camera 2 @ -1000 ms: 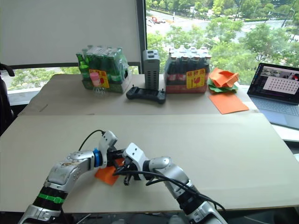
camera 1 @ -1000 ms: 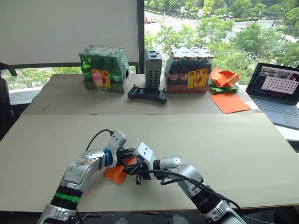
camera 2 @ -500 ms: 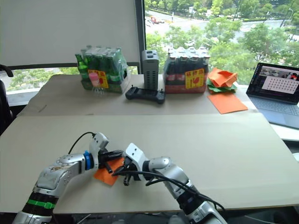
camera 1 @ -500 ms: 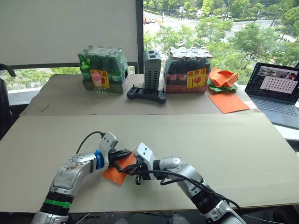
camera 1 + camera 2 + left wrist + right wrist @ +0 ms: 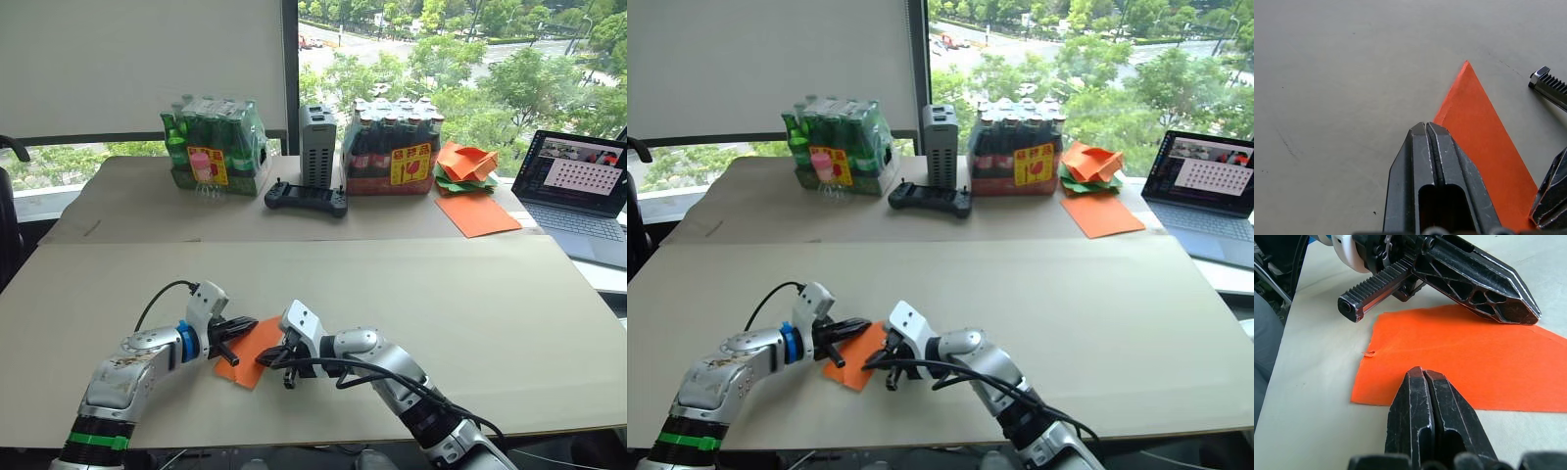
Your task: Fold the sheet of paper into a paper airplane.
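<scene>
Sheet of paper (image 5: 253, 349) lying flat on near bench (image 5: 470, 304), between 2 hands. Right hand (image 5: 277, 356) pinched closed, pressing its edge, likely pinning fold. Left hand (image 5: 238, 328) closed, tips resting over opposite edge, holding nothing.

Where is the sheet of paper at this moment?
The sheet of paper lies flat on the near table, between the left gripper and the right gripper.
</scene>
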`<state>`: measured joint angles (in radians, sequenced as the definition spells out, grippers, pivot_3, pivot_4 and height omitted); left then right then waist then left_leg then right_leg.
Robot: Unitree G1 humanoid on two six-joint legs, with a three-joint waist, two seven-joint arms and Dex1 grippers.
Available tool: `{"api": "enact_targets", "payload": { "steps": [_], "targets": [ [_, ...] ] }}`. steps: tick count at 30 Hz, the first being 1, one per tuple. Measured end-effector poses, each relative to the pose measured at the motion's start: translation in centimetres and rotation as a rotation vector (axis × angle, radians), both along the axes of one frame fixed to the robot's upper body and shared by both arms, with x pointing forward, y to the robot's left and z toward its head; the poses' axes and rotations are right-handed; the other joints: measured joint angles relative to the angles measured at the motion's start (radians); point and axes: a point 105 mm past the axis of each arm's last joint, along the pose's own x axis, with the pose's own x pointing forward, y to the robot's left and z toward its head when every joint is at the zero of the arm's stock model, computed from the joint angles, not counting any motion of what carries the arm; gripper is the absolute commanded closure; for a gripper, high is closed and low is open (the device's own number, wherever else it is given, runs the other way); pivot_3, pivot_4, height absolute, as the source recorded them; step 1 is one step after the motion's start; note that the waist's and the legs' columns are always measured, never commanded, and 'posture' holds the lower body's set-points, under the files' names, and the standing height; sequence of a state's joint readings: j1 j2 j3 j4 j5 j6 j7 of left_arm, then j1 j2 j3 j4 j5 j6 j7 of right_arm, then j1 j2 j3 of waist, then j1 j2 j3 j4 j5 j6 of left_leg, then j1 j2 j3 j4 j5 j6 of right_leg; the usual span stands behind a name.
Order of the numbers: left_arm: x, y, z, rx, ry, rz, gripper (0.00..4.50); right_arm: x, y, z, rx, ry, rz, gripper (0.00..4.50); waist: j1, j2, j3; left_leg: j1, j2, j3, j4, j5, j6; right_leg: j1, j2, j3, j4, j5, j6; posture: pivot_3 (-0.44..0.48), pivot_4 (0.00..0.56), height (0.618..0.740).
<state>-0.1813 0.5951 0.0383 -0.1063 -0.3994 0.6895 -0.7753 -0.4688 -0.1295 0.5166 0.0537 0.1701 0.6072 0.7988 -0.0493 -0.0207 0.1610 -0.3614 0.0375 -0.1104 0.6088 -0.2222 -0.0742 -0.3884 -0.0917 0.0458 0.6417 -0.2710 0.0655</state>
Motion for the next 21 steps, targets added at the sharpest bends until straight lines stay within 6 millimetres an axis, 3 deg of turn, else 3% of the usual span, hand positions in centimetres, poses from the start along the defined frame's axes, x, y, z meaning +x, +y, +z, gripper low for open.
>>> {"api": "enact_targets", "payload": {
  "steps": [13,21],
  "targets": [
    [-0.9,3.3,0.6,-0.049,0.061,0.08,4.45,-0.1,0.1,0.0,-0.002,-0.001,0.01,4.5,-0.005,0.0,0.0,0.0,0.0,0.0,-0.001,0.0,0.0,-0.001,0.0,0.0,0.0,0.0,0.0,0.0,0.15,0.74],
    [-0.8,3.7,1.9,-0.169,0.084,0.127,4.45,0.0,0.1,0.1,0.002,-0.002,0.008,4.5,-0.004,-0.001,0.001,-0.001,0.0,0.0,-0.001,0.0,0.0,-0.002,0.0,0.0,0.0,0.0,0.0,0.0,0.15,0.74]
  ]
}}
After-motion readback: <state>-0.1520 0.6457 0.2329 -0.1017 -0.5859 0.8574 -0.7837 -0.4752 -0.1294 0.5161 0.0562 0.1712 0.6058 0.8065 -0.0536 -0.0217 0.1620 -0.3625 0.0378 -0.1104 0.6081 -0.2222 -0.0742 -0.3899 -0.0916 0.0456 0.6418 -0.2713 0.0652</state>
